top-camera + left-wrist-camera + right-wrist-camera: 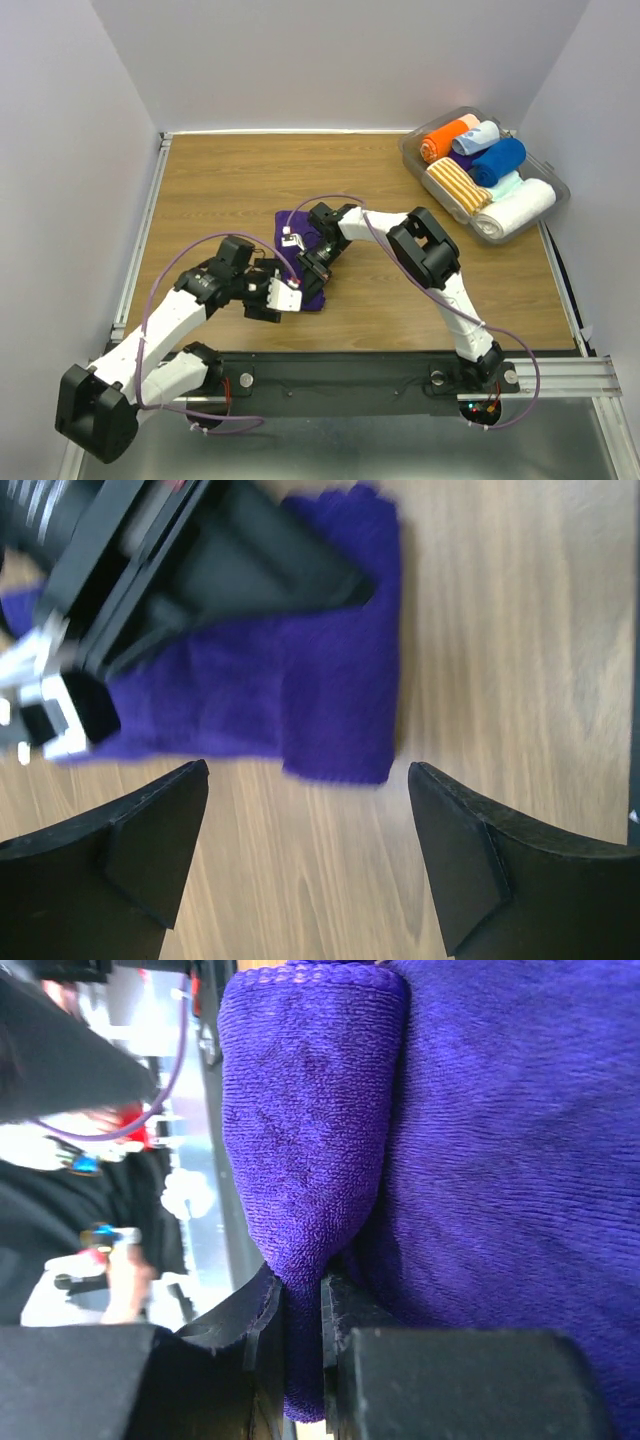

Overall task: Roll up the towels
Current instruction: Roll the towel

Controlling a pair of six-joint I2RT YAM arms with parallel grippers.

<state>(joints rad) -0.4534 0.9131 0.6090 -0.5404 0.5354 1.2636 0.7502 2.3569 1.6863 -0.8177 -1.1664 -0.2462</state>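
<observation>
Our right gripper (300,1305) is clenched on a fold of the purple towel (330,680), mid-way across the table (220,180); our left gripper (308,820) stands released beside its edge. We should pull the fold taut and turn it evenly for a tight roll

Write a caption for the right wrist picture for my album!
The right claw pinches a fold of the purple towel.

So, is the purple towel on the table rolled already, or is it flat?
Not rolled: the purple towel lies mostly flat on the table, one fold pinched in the right hand.
</observation>
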